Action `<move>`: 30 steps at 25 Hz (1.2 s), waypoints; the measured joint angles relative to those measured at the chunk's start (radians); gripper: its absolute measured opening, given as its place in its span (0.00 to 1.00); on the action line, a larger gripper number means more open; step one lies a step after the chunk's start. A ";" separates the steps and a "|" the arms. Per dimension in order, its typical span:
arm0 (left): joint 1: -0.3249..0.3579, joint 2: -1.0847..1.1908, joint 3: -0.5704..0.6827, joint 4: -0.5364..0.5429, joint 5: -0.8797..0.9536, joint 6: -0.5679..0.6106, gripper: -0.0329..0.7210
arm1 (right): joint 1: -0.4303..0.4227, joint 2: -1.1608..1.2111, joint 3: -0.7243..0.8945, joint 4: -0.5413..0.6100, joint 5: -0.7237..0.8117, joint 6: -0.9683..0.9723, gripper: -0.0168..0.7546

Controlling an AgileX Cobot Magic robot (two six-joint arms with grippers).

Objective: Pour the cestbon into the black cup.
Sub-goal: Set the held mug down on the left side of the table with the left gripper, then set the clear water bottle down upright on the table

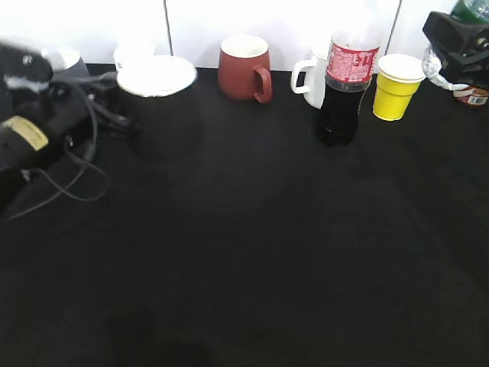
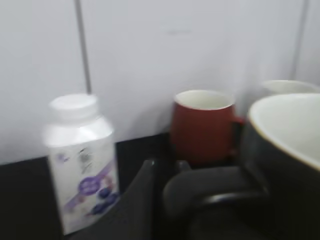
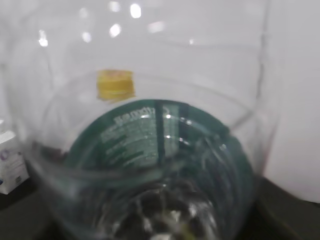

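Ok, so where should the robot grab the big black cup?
Probably by its handle, coming from the left side of the black cup. The handle sticks out that way as a thick loop, and the body looks too wide to pinch.

Above the table [image 1: 252, 252], the black cup [image 1: 157, 107] is held at ten o'clock, with the left gripper [image 1: 114, 115] closed on its handle. The red mug [image 1: 244, 69] sits at twelve o'clock, behind and right of the cup. The cola bottle [image 1: 344, 84] stands at one o'clock, with a white mug [image 1: 312, 80] just behind-left and a paper cup [image 1: 397, 86] just right. The cestbon [image 1: 451, 57] is held at two o'clock in the right gripper [image 1: 458, 46].
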 joint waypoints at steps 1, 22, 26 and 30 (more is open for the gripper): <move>0.011 0.040 -0.002 -0.005 -0.011 0.003 0.13 | 0.000 0.000 0.000 0.001 0.000 -0.001 0.64; 0.015 0.290 -0.105 -0.054 -0.104 -0.009 0.32 | 0.000 0.001 0.000 0.001 0.027 -0.001 0.64; 0.015 0.218 0.024 -0.088 -0.099 -0.009 0.34 | 0.000 0.001 0.000 0.001 0.030 -0.001 0.64; 0.015 0.036 0.169 -0.084 -0.094 -0.009 0.34 | 0.000 0.001 0.000 0.001 0.029 -0.001 0.64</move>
